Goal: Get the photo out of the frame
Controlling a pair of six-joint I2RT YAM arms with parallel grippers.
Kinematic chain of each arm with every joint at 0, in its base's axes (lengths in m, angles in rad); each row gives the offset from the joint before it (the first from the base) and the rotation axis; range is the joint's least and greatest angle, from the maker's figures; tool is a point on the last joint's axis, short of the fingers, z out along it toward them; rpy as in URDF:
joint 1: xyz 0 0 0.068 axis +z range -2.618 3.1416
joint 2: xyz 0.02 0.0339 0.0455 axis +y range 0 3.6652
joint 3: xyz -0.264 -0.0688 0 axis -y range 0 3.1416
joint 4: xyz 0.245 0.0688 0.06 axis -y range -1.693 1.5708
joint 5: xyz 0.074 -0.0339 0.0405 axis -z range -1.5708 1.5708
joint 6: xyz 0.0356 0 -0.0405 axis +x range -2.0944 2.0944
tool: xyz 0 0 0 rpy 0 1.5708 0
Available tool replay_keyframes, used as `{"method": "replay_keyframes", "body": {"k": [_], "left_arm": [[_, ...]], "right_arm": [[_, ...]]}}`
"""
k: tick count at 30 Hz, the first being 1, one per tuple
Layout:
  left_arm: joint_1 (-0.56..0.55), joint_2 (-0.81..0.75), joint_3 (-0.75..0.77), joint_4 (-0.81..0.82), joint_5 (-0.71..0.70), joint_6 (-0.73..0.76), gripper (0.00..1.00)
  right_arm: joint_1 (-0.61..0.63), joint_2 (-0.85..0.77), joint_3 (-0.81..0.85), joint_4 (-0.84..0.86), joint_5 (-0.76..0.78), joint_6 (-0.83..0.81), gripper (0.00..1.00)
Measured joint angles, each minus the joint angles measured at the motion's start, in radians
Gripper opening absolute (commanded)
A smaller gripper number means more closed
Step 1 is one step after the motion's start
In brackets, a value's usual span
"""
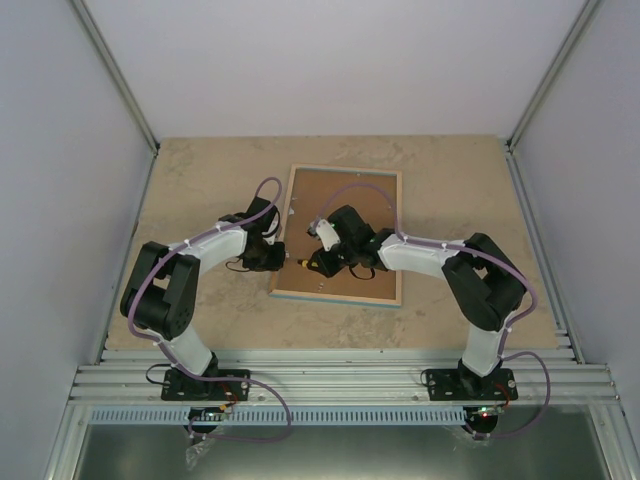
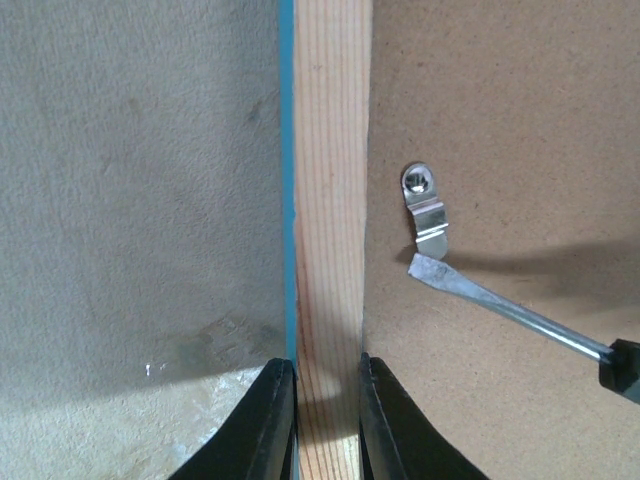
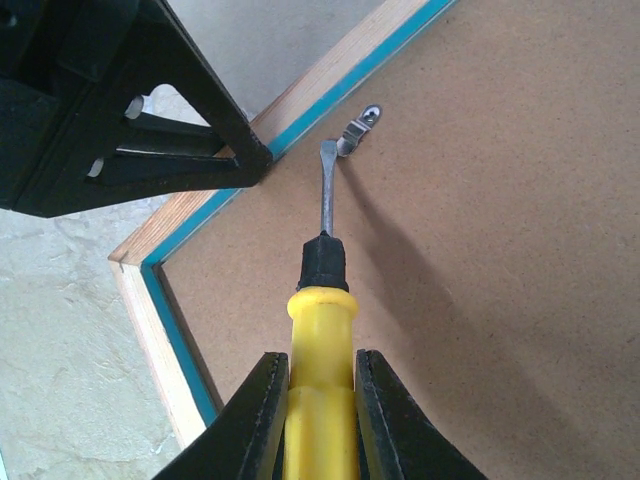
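While the left pincer (image 2: 325, 365) clamps the frame (image 2: 330, 150), the right pincer (image 3: 320, 362) grips a screwdriver (image 3: 325, 275) beside its clip (image 3: 358, 128).

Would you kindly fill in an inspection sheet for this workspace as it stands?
Surface: beige mottled table.
Job's things: frame lies face down, brown back panel up, metal clip on the panel; photo not visible.
Clutter: nothing seen.
Grippers: left gripper has its jaws shut on the frame's side rail; right gripper holds a yellow-handled screwdriver, tip at the clip.
Cables: purple cables run along both arms; the right arm's one arcs over the back panel.
Surroundings: white walls, aluminium rails at the near edge.
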State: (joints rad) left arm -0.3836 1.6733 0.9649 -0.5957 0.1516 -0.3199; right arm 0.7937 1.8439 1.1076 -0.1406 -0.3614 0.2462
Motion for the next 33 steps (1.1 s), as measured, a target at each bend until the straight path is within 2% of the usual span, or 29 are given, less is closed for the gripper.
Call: {"method": "replay_keyframes", "body": {"k": [17, 22, 26, 30, 33], "left_arm": [[0.000, 0.000, 0.000, 0.000, 0.000, 0.000, 0.17], [0.000, 0.000, 0.000, 0.000, -0.002, -0.005, 0.25], [0.000, -0.009, 0.000, 0.006, -0.004, -0.020, 0.39], [-0.001, -0.052, 0.000, 0.016, -0.016, -0.036, 0.48], [-0.001, -0.112, 0.000, 0.029, -0.023, -0.063, 0.50]], "right_arm": [[-0.005, -0.001, -0.017, 0.033, 0.060, 0.032, 0.00], [-0.007, -0.011, -0.034, 0.045, 0.060, 0.033, 0.00], [-0.014, -0.041, -0.062, 0.046, 0.061, 0.032, 0.01], [-0.023, -0.093, -0.092, 0.050, 0.067, 0.033, 0.01], [-0.025, -0.144, -0.107, 0.065, 0.082, 0.033, 0.01]]}}
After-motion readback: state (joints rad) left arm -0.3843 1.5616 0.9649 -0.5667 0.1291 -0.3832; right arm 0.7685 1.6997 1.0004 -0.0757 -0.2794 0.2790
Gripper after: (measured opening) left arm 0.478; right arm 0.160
